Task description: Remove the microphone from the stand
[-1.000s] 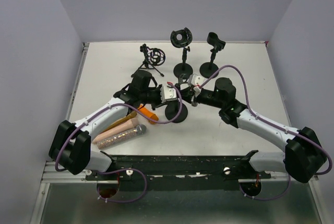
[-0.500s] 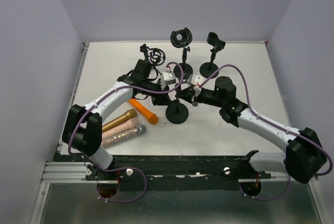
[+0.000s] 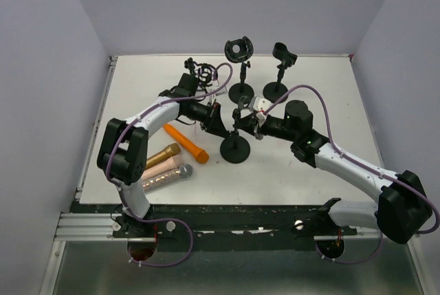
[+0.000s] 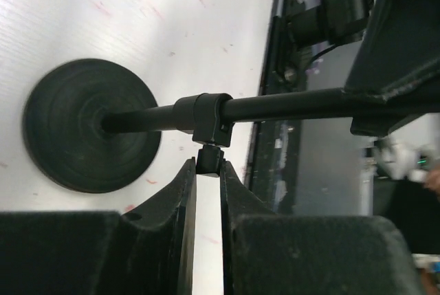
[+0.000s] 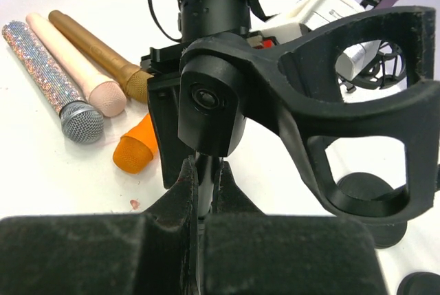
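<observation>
The black stand has a round base (image 3: 235, 149) and its clip (image 5: 357, 95) is empty. My right gripper (image 3: 243, 124) is shut on the stand's pole (image 5: 206, 171) just under the clip. My left gripper (image 3: 221, 123) reaches the stand from the left; in its wrist view the fingertips (image 4: 187, 171) pinch the small knob (image 4: 208, 159) of the pole's collar. The orange microphone (image 3: 185, 142) lies on the table left of the base and also shows in the right wrist view (image 5: 136, 148).
Gold (image 3: 157, 159), pink (image 3: 163, 169) and glittery silver (image 3: 161, 180) microphones lie side by side at the front left. Three more stands are at the back: a tripod (image 3: 201, 76), a ring mount (image 3: 240, 51) and a clip stand (image 3: 282, 56).
My left arm has swung its elbow in toward the middle and back. Its gripper turned but stayed at the stand's knob. The right arm has held still.
</observation>
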{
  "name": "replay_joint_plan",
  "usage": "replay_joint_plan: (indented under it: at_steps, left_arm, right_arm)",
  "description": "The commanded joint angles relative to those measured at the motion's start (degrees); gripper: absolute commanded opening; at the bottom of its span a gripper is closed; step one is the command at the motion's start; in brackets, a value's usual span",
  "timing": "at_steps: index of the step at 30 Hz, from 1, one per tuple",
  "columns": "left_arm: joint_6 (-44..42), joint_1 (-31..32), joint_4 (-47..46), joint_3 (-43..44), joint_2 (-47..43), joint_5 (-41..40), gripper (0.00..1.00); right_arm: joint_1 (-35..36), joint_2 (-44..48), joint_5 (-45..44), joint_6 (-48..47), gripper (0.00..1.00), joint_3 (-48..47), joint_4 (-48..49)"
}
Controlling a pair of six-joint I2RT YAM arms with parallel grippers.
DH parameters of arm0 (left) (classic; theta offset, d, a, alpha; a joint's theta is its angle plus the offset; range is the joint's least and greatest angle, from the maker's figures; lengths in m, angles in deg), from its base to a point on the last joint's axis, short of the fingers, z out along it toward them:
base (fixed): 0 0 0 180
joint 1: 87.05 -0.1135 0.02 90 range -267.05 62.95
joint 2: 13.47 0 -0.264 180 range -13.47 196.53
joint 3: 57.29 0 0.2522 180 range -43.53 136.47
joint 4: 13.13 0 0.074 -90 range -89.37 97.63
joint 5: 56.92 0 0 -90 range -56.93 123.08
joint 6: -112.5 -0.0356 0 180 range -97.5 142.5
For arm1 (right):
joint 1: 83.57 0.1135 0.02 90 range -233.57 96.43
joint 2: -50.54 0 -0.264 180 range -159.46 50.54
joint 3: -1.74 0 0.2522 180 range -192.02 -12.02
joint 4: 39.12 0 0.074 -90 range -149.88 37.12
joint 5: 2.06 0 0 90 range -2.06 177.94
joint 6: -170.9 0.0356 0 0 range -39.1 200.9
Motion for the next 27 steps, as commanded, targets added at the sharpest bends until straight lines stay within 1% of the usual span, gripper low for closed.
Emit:
replay_joint_plan:
  at_steps: [1,2,4,9,10,11,12,13,14,15,16,17,20,21,23,27]
  left_arm:
    - [15.89,0.79,1.76,4.72,4.93,11.95,0.0]
    - [18.0,0.79,0.19,4.55,5.11,13.35,0.0]
    - [22.57,0.79,-2.28,3.67,4.94,13.37,0.0]
    - [24.96,0.18,-1.59,3.76,5.73,12.23,0.0]
    - [24.62,0.18,-0.8,3.93,5.64,11.09,0.02]
    - [23.22,0.26,1.73,4.71,5.38,8.99,0.12]
    - [19.9,0.35,4.19,5.77,4.6,6.54,0.26]
    - [12.47,0.44,7.35,6.73,2.76,2.77,0.34]
    - [8.22,0.61,8.34,6.48,0.22,-0.14,0.39]
    - [4.17,0.79,6.78,4.57,-3.46,-4.0,0.43]
    - [2.22,0.79,3.98,2.2,-6.89,-6.82,0.45]
    - [-0.32,0.79,1.52,-0.61,-11.62,-9.81,0.48]
    - [-9.19,0.88,-7.09,-8.26,-21.05,-18.77,0.53]
    - [-12.44,1.14,-8.69,-10.11,-23.34,-20.98,0.54]
    - [-19.13,2.28,-14.83,-14.94,-27.65,-25.64,0.54]
    - [-34.32,7.81,-28.53,-24.26,-34.16,-33.02,0.55]
  right_arm:
    - [-0.19,-0.1,-2.87,-4.18,0.01,1.61,-4.46]
    - [-0.19,-0.1,-2.79,-4.18,0.0,1.61,-4.46]
    - [-0.19,-0.01,-2.96,-4.18,0.01,1.61,-4.46]
    - [-0.28,-0.01,-3.05,-4.44,0.01,1.69,-4.46]
    - [-0.28,-0.1,-2.96,-4.35,0.01,1.61,-4.46]
    - [-0.28,-0.1,-3.05,-4.35,0.01,1.52,-4.46]
    - [-0.28,-0.1,-3.14,-4.27,0.01,1.61,-4.46]
    - [-0.28,-0.1,-3.23,-4.27,0.01,1.52,-4.46]
    - [-0.37,-0.1,-3.31,-4.27,0.01,1.52,-4.46]
    - [-0.28,-0.1,-3.49,-4.27,0.01,1.43,-4.46]
    - [-0.28,-0.1,-3.49,-4.27,0.01,1.43,-4.46]
    - [-0.28,-0.19,-3.49,-4.27,0.01,1.34,-4.46]
    - [-0.37,-0.45,-3.4,-4.35,0.01,1.17,-4.54]
    - [-0.37,-0.63,-3.58,-4.18,0.01,1.08,-4.46]
    - [-0.37,-0.98,-4.19,-3.92,0.01,0.64,-4.54]
    - [-0.45,-1.68,-4.63,-3.56,0.01,0.03,-4.28]
